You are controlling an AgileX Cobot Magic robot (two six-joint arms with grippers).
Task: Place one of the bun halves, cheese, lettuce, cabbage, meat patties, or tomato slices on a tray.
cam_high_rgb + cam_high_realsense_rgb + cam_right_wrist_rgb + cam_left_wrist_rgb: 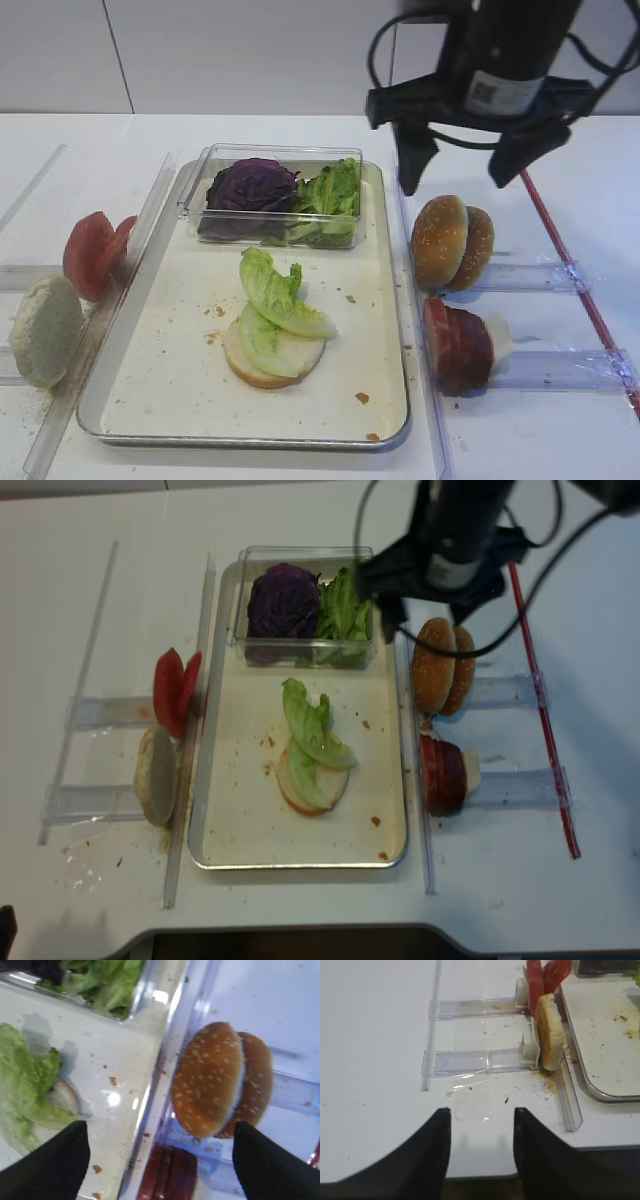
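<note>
The tray [165, 385] fills the centre of the exterior high view, its cream floor dotted with crumbs. At its upper end stands a clear plastic box [345, 155] holding the purple cabbage [252, 185] on the left and more green leaves on the right.

At lower centre of the tray lies one pale bun half [300, 357], cut face up, with a ruffled piece of lettuce [272, 287] draped over it and trailing toward the box.

Right of the tray, upright in clear holders, stand two sesame-topped bun halves [441, 240] and, below them, the dark meat patties [455, 347]. Left of the tray stand the tomato slices [90, 255] and another pale bun half [45, 330].

The right gripper [463, 168] hangs at upper right, above the sesame buns, fingers spread wide and holding nothing; in the right wrist view the buns sit between the two dark fingertips [55, 1170].

The left gripper [482, 1152] shows at the bottom of the left wrist view, its fingers apart and empty, well short of the left holders.

The sesame bun is judged light, soft and easily crushed; it stands on edge, so a gentle hold across its flat faces near the top should lift it clear. The crust may shed seeds and crumbs.
</note>
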